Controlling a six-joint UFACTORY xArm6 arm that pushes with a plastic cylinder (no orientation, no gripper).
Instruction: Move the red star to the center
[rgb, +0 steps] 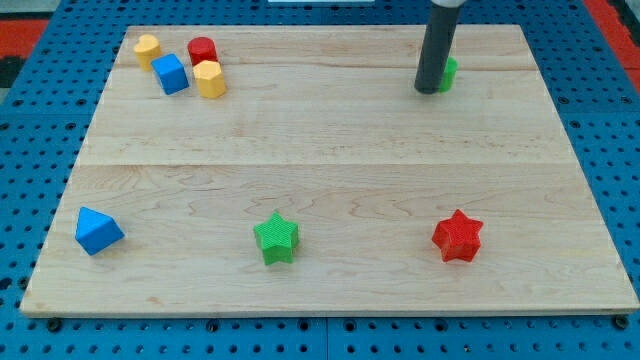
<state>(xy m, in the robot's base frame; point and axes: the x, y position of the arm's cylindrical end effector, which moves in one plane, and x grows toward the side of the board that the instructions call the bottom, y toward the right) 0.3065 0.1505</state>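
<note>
**Red star untouched; approach step not begun**

The wooden board (330, 150) lies flat on a blue pegboard. The red star (457, 236) sits at the near right, well apart from every other block and short of the board's centre, which lies to its far left.

The arm carries no pincer, so nothing opens, closes or grips; it ends in a dark rod. The tip (428, 91) rests at the far right, touching or just beside a green block (449, 72) whose shape is mostly hidden behind the rod. The tip is well apart from the red star.

Other items: a green star (277, 238) near centre-left, a blue block (97, 230) at near left, and a far-left cluster of a yellow block (148, 48), red cylinder (202, 50), blue cube (171, 74) and second yellow block (210, 79).

Judgement: the task stands at the approach stage. The next move calls for bringing the tip round to the star's near-right side, then pushing it far-left toward centre. The path looks clear of obstruction.
</note>
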